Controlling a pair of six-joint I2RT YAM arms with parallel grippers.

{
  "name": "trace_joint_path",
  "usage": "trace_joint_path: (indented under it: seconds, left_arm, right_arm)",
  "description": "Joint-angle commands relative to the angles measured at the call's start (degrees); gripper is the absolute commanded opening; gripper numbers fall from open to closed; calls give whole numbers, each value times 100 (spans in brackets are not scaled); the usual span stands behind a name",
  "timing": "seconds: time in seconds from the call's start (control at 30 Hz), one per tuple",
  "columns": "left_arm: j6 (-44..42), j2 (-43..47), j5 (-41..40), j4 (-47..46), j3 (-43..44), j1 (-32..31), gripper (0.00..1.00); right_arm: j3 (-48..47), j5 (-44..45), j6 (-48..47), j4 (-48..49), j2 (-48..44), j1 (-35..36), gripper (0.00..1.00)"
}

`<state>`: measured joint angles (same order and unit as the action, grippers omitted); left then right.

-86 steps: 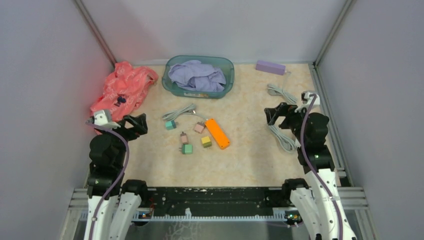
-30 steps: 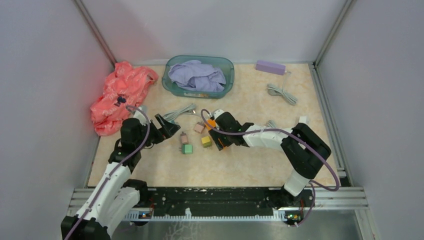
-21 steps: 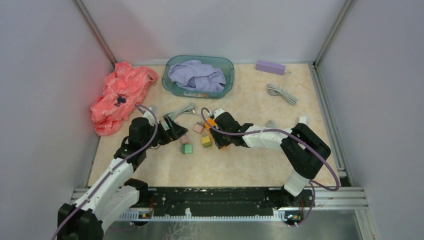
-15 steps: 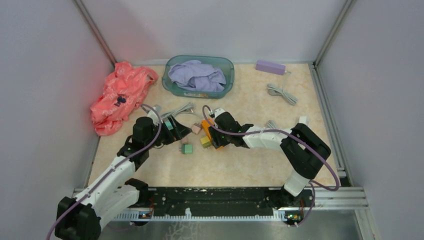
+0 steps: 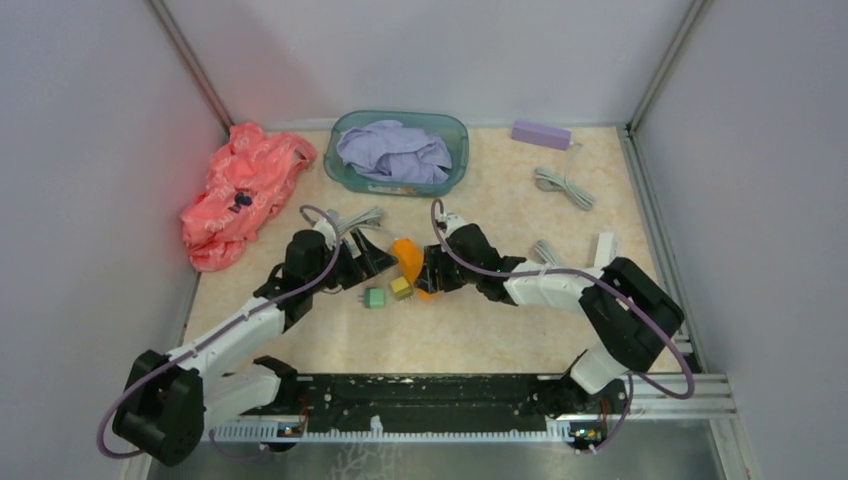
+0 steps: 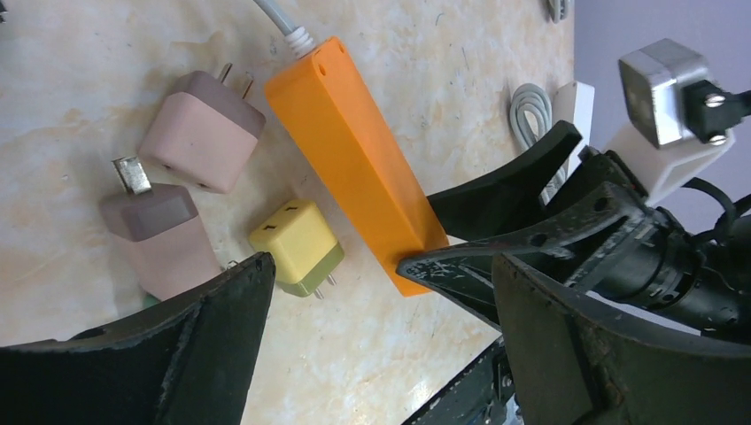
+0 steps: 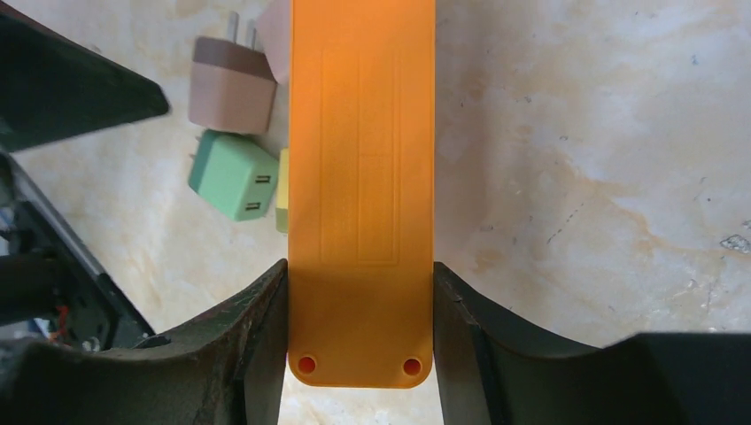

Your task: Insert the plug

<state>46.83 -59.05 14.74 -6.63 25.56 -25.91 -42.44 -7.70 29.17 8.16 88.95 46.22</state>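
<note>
Start at ten o'clock on your table: a crumpled pink heap (image 5: 245, 190), bag or cloth, I cannot tell, lies against the left wall, well apart from the work.

Your left gripper (image 5: 368, 255) hangs near the table's middle with its fingers (image 6: 177, 354) spread wide and nothing between them.

Four plugs crowd the table just beyond it:
- a dusty-pink square plug (image 6: 202, 131)
- a mauve-brown plug (image 6: 159, 235)
- a green cube plug (image 7: 233, 175), at six o'clock from the mauve-brown plug
- a yellow plug with an olive base (image 6: 297, 246)

The yellow plug lies just beside the strip's long edge, the closest thing in the way.

At centre is the long orange plastic power strip (image 7: 361, 177), with its grey cord (image 6: 283, 22) leaving at the far end. Your right gripper (image 7: 361, 274) is clamped on that strip, one finger (image 7: 239, 354) pressed against each long side near the end away from the cord.

At twelve o'clock sits a teal plastic basin (image 5: 455, 160) holding a lavender cloth (image 5: 395, 150). At one o'clock a lavender block-shaped power strip (image 5: 540, 133) rests by the back wall, and a coiled grey cable (image 5: 563, 187) lies near it at two o'clock. A long white power strip lies at three o'clock.
</note>
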Motion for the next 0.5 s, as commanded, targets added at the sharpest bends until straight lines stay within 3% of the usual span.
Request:
trace_joint_path:
  seconds: [0.0, 0.47]
  left_arm:
    - [298, -307, -34, -649, 182, -126, 96]
    - [1519, -1571, -135, -1622, 308, -353, 89]
  right_arm:
    - [77, -421, 391, 1192, -541, -130, 0]
    - [465, -501, 558, 1659, -888, -135, 0]
